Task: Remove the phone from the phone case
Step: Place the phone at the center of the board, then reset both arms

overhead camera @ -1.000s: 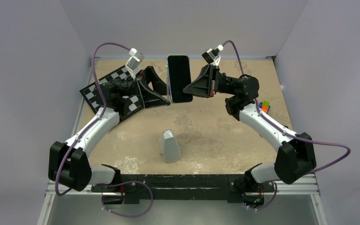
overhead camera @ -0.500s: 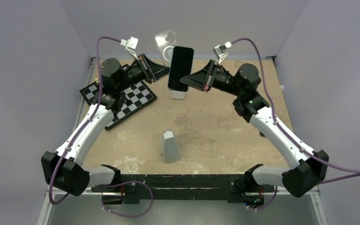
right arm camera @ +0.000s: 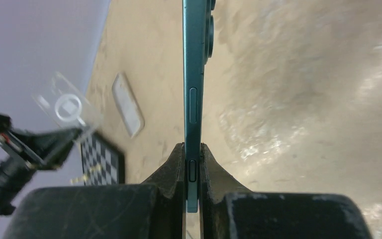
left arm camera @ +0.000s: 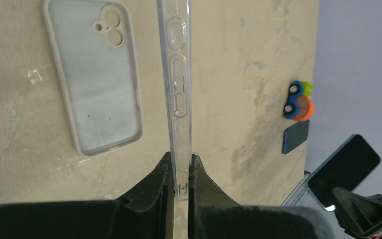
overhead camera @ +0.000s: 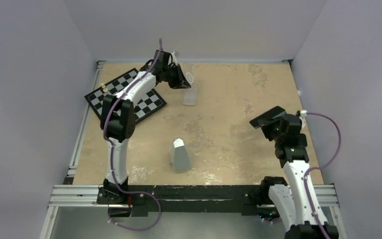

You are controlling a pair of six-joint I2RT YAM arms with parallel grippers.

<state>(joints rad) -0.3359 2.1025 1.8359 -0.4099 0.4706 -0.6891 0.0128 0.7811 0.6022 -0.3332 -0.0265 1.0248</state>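
Right pincer (right arm camera: pixel 192 148) clamps the phone (right arm camera: pixel 195 74); left pincer (left arm camera: pixel 180 159) clamps the phone case (left arm camera: pixel 178 74).

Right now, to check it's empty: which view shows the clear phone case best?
Right wrist: the phone case shows its broad face and ring mark. Left wrist gives only its edge in the left gripper; top external, a faint glint.
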